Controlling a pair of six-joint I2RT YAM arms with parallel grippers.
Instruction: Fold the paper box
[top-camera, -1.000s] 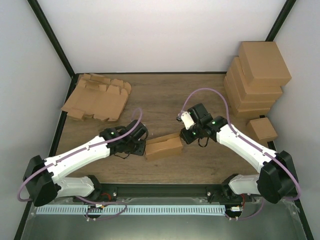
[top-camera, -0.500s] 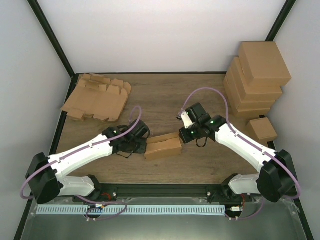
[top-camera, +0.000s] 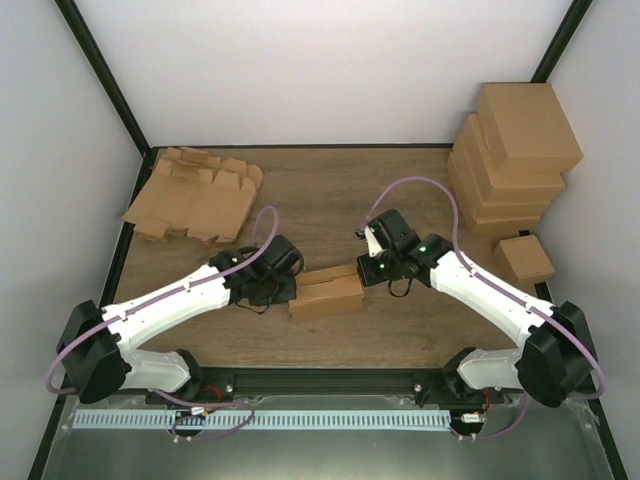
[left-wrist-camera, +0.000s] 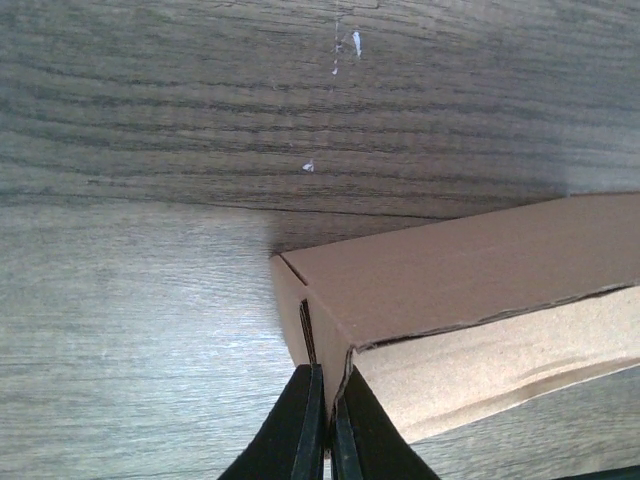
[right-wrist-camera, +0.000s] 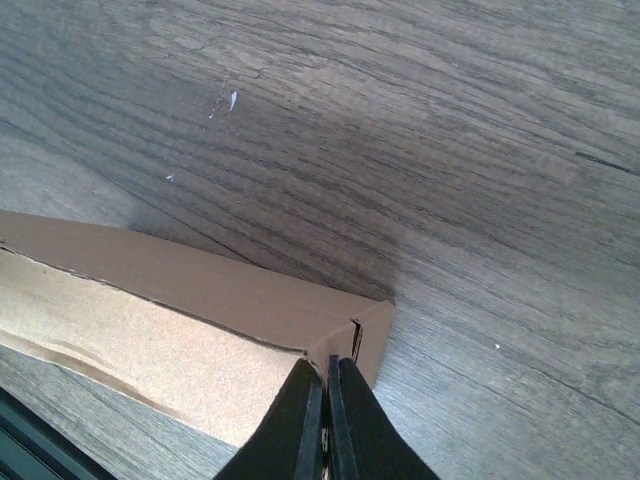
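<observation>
Long brown paper box (top-camera: 326, 291), nearly closed

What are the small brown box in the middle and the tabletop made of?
The box looks like brown cardboard, matte, with raw cut edges and fold creases. The tabletop shows dark wood grain with faint sheen; possibly laminate, not solid wood.

Gripper (right-wrist-camera: 324, 366) at bottom centre, black fingers (right-wrist-camera: 305, 420) pressed together, tips against the top edge of the box (right-wrist-camera: 150, 330) at its right end. Brown box runs left from there, lying on the wood-grain table (right-wrist-camera: 450, 150). White fleck (right-wrist-camera: 231, 99) upper left.
</observation>
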